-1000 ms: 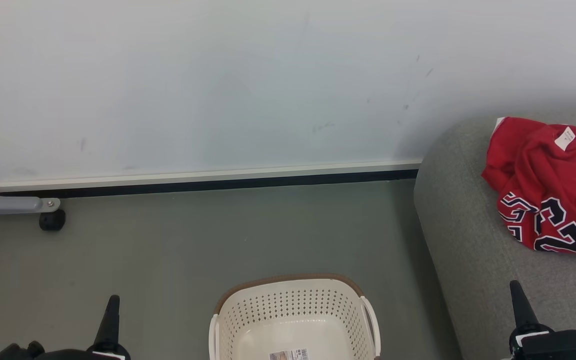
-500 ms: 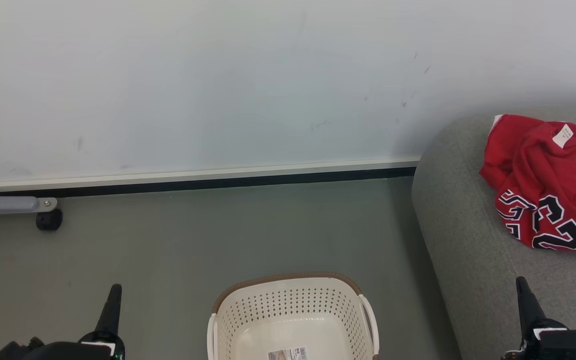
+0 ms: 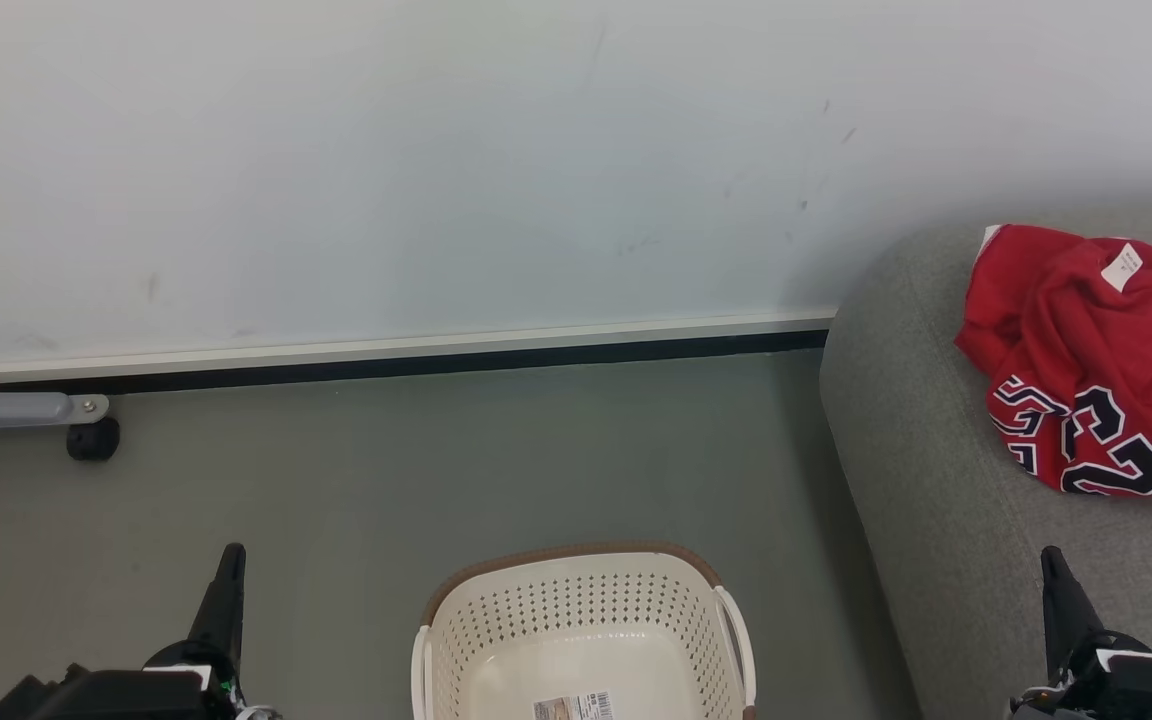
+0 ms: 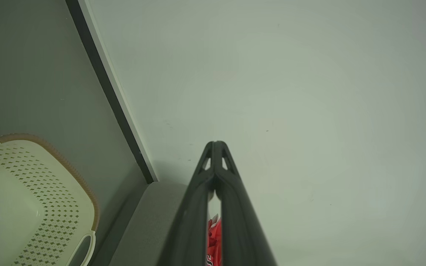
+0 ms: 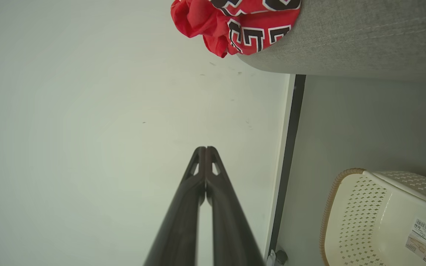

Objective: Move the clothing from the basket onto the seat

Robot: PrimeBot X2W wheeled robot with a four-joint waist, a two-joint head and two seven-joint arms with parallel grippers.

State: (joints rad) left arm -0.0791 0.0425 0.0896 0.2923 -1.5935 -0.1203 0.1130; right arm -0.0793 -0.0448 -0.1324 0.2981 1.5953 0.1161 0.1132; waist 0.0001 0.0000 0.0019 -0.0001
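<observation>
The clothing [image 3: 1086, 360] lies on the seat [image 3: 916, 480], in the far part near the wall [image 3: 436, 150]. It is ahead of my right gripper [image 3: 1051, 560] and well apart from it. From my left gripper [image 3: 229, 560] it is much farther, across the floor [image 3: 386, 460] and the basket [image 3: 576, 552].

The clothing is a crumpled heap of bright red cloth. Black numerals with white edges show on its near side, a small white tag [image 3: 1123, 265] sits on top, and there is a little white trim at the edges. I cannot tell where one garment ends and the other begins.

Both my grippers are closed, the two dark fingers of each pressed together at the tips. Between my right gripper and the heap I see grey seat fabric.

The basket stands on the floor between my two grippers, just beside the seat's rounded side. Its pale bottom carries a printed label [image 3: 574, 708]. Far to my left, a grey metal leg [image 3: 6, 410] with a black caster [image 3: 93, 438] stands near the baseboard [image 3: 386, 350].
</observation>
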